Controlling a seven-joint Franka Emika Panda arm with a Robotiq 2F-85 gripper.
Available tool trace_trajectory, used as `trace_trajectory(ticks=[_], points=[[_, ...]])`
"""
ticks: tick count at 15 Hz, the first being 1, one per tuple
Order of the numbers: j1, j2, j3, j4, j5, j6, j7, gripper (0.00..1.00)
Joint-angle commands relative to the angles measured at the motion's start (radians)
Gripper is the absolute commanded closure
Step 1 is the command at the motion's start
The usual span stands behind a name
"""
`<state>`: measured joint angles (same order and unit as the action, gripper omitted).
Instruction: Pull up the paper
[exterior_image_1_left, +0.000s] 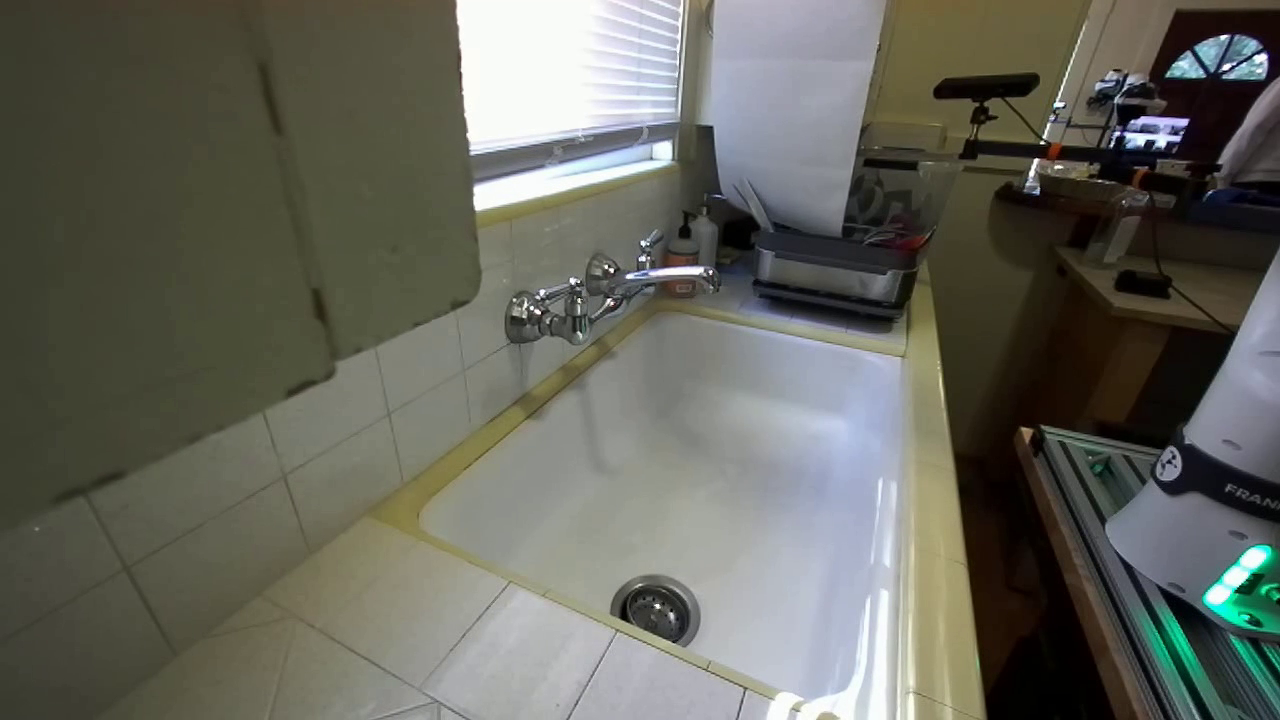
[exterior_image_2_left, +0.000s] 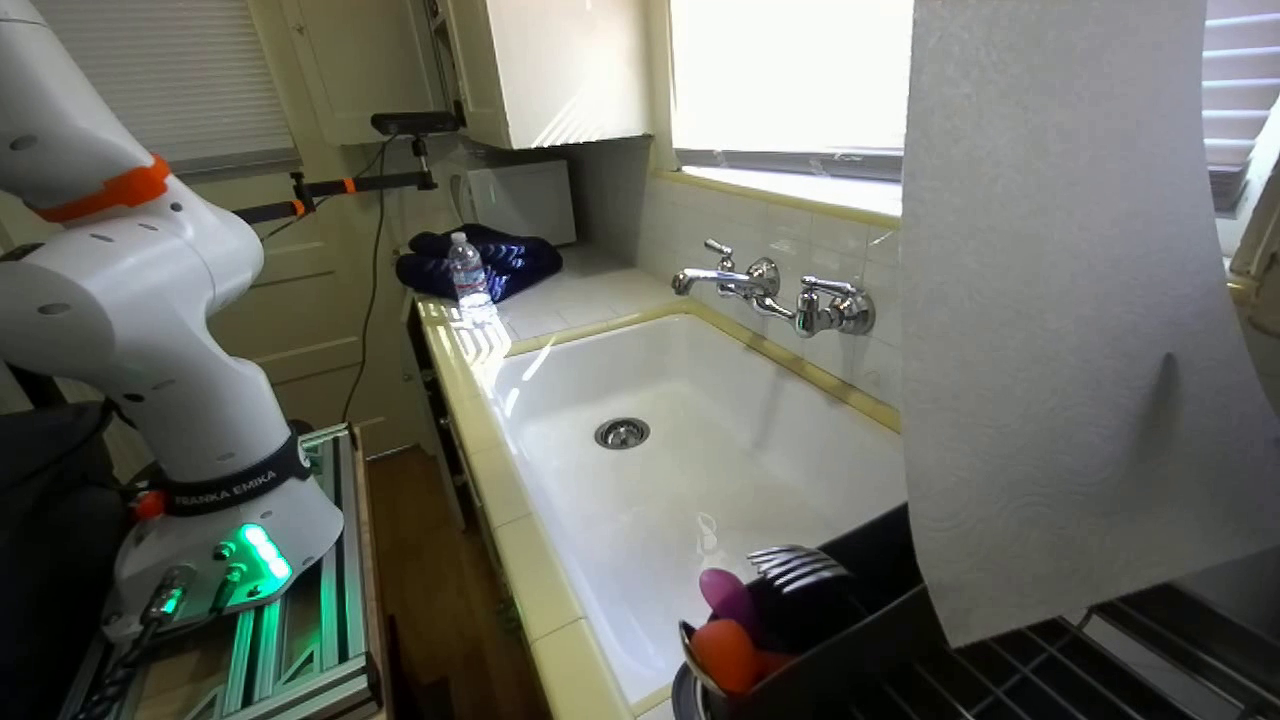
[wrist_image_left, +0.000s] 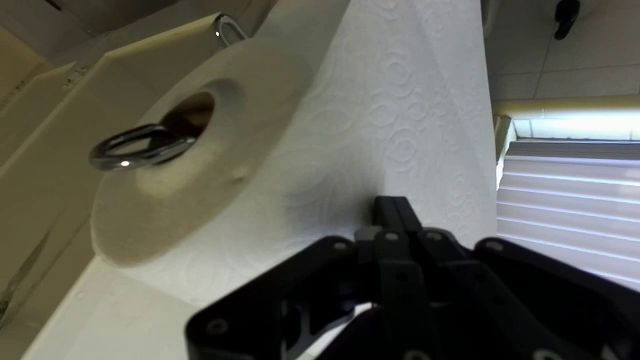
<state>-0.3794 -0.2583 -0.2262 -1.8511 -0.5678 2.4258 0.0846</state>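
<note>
Trainee: Where is the paper towel sheet (exterior_image_2_left: 1060, 300) hanging?

Instructor: In both exterior views it is hanging down to the dish rack (exterior_image_1_left: 832, 268). In the wrist view, the embossed paper towel roll (wrist_image_left: 280, 165) is sitting on a chrome holder (wrist_image_left: 125, 163).

Trainee: Is the gripper (wrist_image_left: 393, 205) grasping anything?

Instructor: Nothing is showing between its fingers, which are standing clenched together. The tips are touching the roll or standing just beside it; the view is not settling which.

Trainee: How should the tips be working?

Instructor: The step is probably winding the sheet upward by turning the roll. The tips should be stroking lightly, square to its axis, with the lower edge being watched for lift. Heavy pressure would be risking a tear; a reversed stroke, more loose sheet.
</note>
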Motion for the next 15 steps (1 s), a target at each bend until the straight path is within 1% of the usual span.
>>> trace_trajectory(ticks=[1, 15], points=[[-0.011, -0.02, -0.006, 0.007, -0.021, -0.024, 0.032, 1.0], [-0.034, -0.028, -0.04, 0.058, -0.007, 0.007, 0.075, 1.0]])
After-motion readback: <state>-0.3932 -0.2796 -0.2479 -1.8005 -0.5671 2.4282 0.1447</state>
